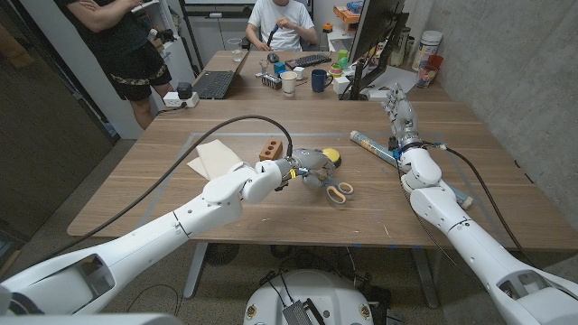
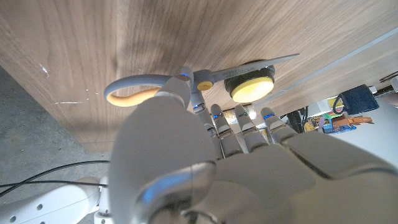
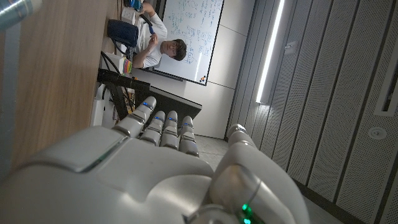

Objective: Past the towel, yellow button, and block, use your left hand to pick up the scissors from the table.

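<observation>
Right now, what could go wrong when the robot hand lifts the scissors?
The left robot hand already holds the scissors between thumb and fingers, but the fingers may slide off the thin handles. The yellow button sits right beside the blades, so the hand might bump or press it. The block is also close to the arm and could get nudged.

We see a rolled tube (image 1: 373, 145) lying on the wooden table (image 1: 163, 181) toward its right side. Behind it, a second desk carries a laptop (image 1: 215, 84), a white cup (image 1: 289, 82), a dark blue mug (image 1: 319, 80) and a monitor (image 1: 372, 32). Two people (image 1: 122, 45) are behind, one seated (image 1: 282, 23).
</observation>
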